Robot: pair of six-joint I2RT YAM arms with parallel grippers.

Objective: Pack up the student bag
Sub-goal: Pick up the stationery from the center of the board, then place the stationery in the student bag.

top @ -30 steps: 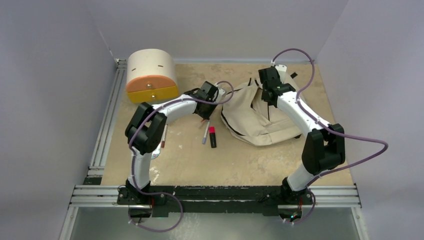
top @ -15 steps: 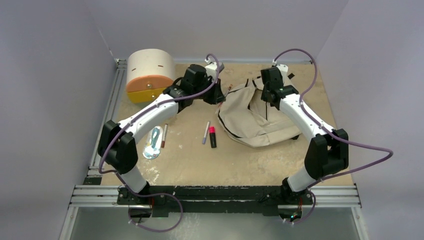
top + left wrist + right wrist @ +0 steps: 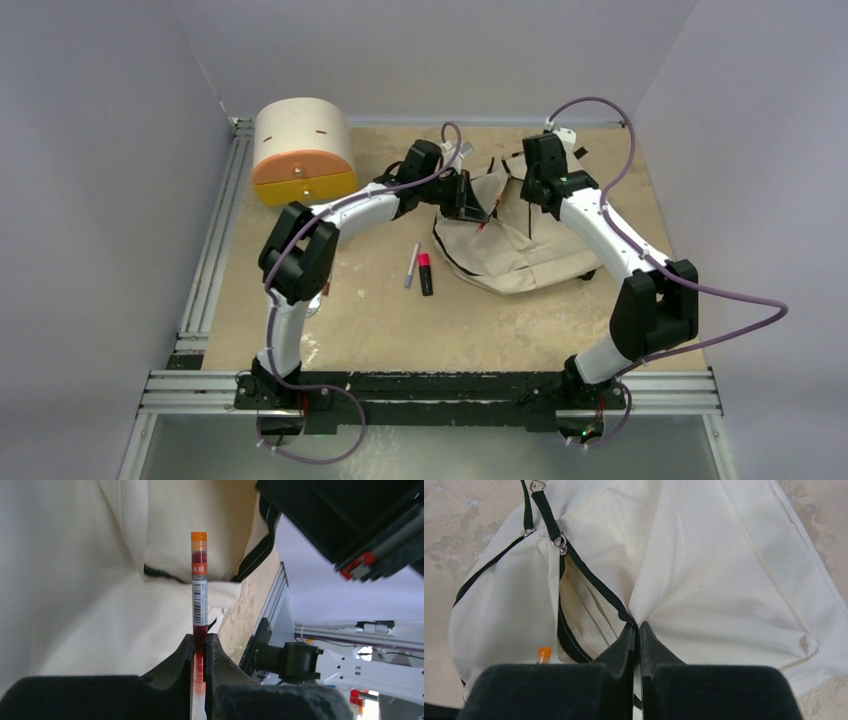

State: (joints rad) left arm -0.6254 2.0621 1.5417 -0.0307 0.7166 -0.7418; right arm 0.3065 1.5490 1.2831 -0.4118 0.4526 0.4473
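1. Looking from above, we see the bag (image 3: 520, 255) lying right of centre on the table (image 3: 380, 320), with both arms over its far end. Two markers (image 3: 425, 275) lie just left of it.
2. At the left wrist, our left gripper (image 3: 199, 641) pinches a pen (image 3: 199, 580), orange cap toward the bag's opening.
3. At the right wrist, our right gripper (image 3: 637, 628) is pressed together on bag fabric beside the zipper (image 3: 589, 582).

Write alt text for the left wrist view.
The left gripper is shut on an orange-capped pen, its cap end pointing at the cream student bag near a black zipper edge. Part of the right arm fills the upper right corner.
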